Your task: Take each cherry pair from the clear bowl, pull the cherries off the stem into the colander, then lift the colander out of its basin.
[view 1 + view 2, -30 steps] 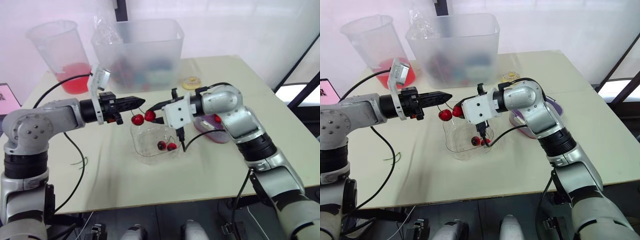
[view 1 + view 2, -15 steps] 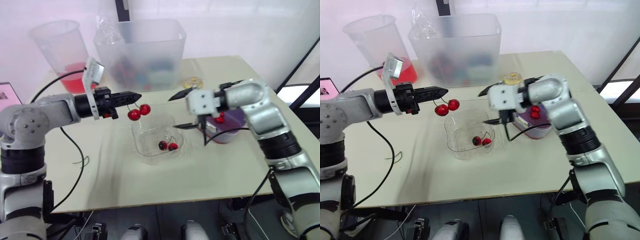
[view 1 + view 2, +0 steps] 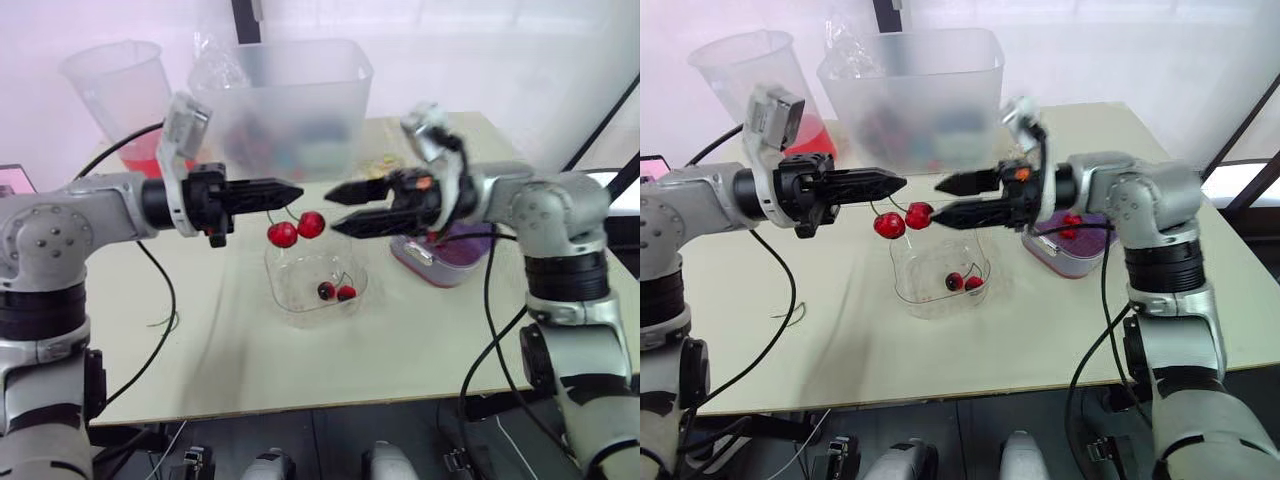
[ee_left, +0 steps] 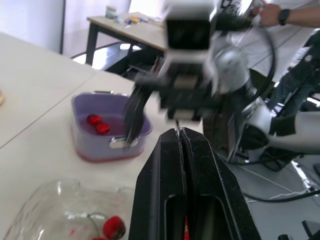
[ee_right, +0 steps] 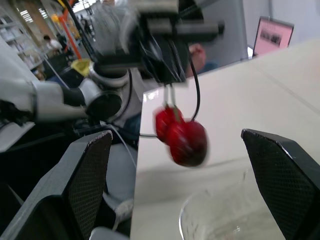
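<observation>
Left eye view: the left tool [image 3: 291, 191] is clenched on the stem of a cherry pair [image 3: 297, 229], its two black fingers pressed together and pointing across the desk [image 3: 230, 350] toward the right arm. The two red cherries hang side by side just under the fingertips, in the air above the clear bowl [image 3: 281, 290] and clear of its rim.

The right tool [image 3: 333, 209] faces the left one at about the same height, released, with one finger above the other and a wide gap between them. Its lower fingertip lies just beside the nearer cherry; I cannot tell whether it touches. In the right wrist view the pair [image 5: 181, 134] hangs between the spread fingers [image 5: 88, 181], closer to the camera than the left tool that holds it.

The bowl stands on the desk between the two arms and holds a second cherry pair [image 3: 336, 291] on its bottom.

The purple colander [image 3: 447, 266] sits on the desk beside the bowl, under the right forearm, with loose cherries [image 4: 97, 124] inside. Its basin cannot be told apart from it.

Behind the bowl stands a large frosted bin [image 3: 290, 100], and left of that a clear cup [image 3: 118, 100] with red liquid in its bottom.
</observation>
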Robot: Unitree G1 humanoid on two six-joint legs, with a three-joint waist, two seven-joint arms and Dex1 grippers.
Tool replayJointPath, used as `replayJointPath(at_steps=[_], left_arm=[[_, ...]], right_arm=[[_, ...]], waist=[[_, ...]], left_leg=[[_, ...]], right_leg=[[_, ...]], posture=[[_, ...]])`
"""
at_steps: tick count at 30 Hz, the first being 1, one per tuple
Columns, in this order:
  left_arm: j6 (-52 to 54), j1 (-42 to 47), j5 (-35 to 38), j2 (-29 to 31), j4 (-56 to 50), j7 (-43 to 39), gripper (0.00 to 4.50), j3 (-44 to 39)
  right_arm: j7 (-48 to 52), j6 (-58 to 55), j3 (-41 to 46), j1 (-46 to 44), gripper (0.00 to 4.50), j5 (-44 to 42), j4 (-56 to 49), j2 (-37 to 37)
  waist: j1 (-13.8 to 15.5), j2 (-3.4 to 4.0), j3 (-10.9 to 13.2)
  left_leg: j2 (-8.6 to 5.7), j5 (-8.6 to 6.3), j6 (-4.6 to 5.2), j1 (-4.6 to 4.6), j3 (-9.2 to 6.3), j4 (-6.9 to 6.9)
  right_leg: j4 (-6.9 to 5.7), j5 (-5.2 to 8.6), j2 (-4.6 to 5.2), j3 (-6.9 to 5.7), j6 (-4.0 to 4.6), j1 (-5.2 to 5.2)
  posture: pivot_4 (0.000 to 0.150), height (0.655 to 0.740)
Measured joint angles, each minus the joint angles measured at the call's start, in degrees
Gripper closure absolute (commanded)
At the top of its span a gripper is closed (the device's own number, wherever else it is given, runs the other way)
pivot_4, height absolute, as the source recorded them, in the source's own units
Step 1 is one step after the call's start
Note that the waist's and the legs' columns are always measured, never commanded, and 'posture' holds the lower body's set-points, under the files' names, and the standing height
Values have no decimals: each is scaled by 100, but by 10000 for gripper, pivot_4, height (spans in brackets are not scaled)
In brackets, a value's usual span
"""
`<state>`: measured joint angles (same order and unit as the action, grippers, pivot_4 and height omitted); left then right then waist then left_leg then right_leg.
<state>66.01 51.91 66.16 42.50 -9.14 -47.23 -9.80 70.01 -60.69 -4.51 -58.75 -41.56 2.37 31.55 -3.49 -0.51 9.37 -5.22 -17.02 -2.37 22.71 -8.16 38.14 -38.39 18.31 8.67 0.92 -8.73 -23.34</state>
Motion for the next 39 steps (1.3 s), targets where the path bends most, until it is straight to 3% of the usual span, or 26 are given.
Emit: replayJointPath(at_steps=[13, 17, 28, 31, 33, 39], left_arm=[[11, 15, 4, -76, -36, 20, 45000, 13], [11, 14, -26, -80, -54, 27, 45000, 14], [11, 12, -51, -117, -55, 120, 45000, 13], [11, 11, -51, -125, -55, 121, 45000, 13], [10, 8, -51, -126, -57, 121, 45000, 13], [10, -16, -49, -126, -74, 122, 45000, 11]], right_arm=[[-148, 196, -6, 33, 538, -140, -49, -215], [-161, 51, 96, 34, 13295, -308, -49, -212], [-228, 34, 76, 57, 13295, -349, -130, -212], [-239, 54, 75, 57, 21826, -348, -128, -214], [-262, 92, 75, 57, 30875, -345, -120, -224], [-272, 102, 52, 57, 30875, -344, -118, -229]], waist=[[-43, 0, 0], [-47, 0, 0], [-46, 0, 0], [-45, 0, 0], [-46, 0, 0], [-45, 0, 0]], left_leg=[[1, 0, 0, 5, -3, -1], [1, 0, 0, 5, -3, -2], [1, 0, 0, 5, -3, -1], [1, 0, 0, 5, -3, -2], [1, 0, 0, 5, -3, -1], [1, 0, 0, 5, -3, -1]], right_leg=[[-2, 0, -1, -2, 0, -7], [-2, 0, -1, -2, 0, -7], [-2, 0, -1, -2, 0, -7], [-2, 0, -1, -2, 0, -7], [-2, 0, -1, -2, 0, -7], [-2, 0, -1, -2, 0, -7]], posture=[[1500, 7400], [1500, 7400], [1500, 7400], [1500, 7400], [1500, 7400], [1500, 7400]])
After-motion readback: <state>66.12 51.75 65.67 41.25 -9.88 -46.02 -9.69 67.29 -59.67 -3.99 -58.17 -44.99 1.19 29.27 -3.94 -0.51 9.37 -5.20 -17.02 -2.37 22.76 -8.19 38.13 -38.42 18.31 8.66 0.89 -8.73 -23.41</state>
